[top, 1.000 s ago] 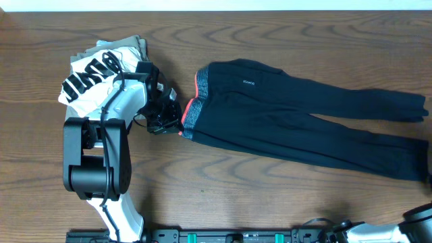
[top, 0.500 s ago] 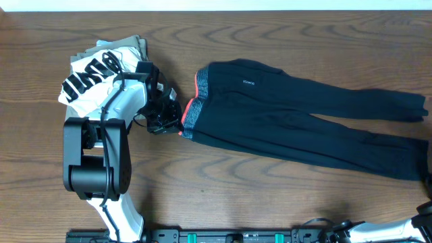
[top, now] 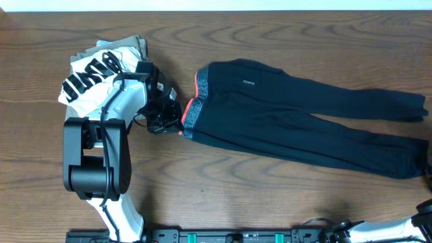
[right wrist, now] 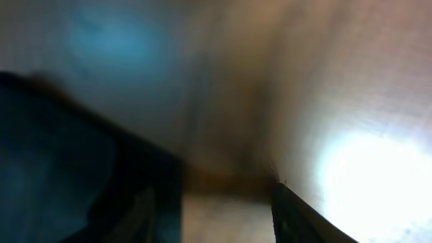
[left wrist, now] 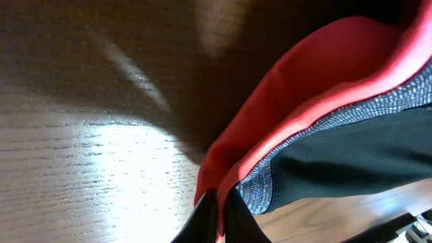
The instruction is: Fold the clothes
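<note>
The clothes, black leggings (top: 304, 128) with a grey waistband edged in coral-red (top: 192, 111), lie flat with the legs stretched to the right. My left gripper (top: 177, 116) is shut on the waistband's lower corner. In the left wrist view its fingertips (left wrist: 219, 206) pinch the red edge (left wrist: 297, 88), lifted slightly off the wood. My right gripper (right wrist: 226, 216) is open and blurred just above the table. Dark cloth (right wrist: 54, 148) lies to its left, and nothing is between its fingers. Overhead, only a part of the right arm (top: 425, 209) shows at the frame's edge.
A white shirt with black lettering (top: 91, 77) lies on a khaki folded garment (top: 135, 44) at the back left, partly under my left arm (top: 94, 155). The wooden table (top: 236, 196) surrounds the leggings. The leg ends (top: 415, 108) reach the right edge.
My right arm has shifted slightly at the right edge of the overhead view. The left gripper and the waistband have not moved.
</note>
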Robot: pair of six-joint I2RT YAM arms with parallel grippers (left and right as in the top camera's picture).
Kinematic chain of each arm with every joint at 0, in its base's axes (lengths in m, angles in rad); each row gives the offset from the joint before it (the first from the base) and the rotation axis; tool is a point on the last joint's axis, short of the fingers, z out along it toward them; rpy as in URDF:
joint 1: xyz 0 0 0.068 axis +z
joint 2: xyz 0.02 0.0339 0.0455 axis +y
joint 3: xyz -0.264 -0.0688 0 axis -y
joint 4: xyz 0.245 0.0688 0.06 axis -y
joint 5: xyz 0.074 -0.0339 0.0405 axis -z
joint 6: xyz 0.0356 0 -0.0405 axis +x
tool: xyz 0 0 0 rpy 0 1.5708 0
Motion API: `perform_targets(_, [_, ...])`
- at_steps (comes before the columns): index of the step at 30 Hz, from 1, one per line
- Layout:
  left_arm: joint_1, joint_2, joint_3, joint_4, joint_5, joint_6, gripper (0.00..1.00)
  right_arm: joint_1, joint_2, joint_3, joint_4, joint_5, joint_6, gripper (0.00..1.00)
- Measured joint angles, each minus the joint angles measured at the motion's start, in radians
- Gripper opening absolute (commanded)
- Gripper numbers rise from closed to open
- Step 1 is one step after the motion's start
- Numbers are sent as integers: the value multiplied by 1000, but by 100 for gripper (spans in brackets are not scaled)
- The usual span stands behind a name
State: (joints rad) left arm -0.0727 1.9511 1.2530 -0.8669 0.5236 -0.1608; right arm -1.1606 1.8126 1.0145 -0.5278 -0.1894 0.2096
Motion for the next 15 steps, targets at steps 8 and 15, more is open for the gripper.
perform_targets(8, [0, 0, 0, 4, 0, 0, 6, 0, 6, 0, 8, -99, -36, 54])
perform_targets(15, [0, 0, 0, 11, 0, 0, 6, -1, 10, 0, 8, -148, -39, 55])
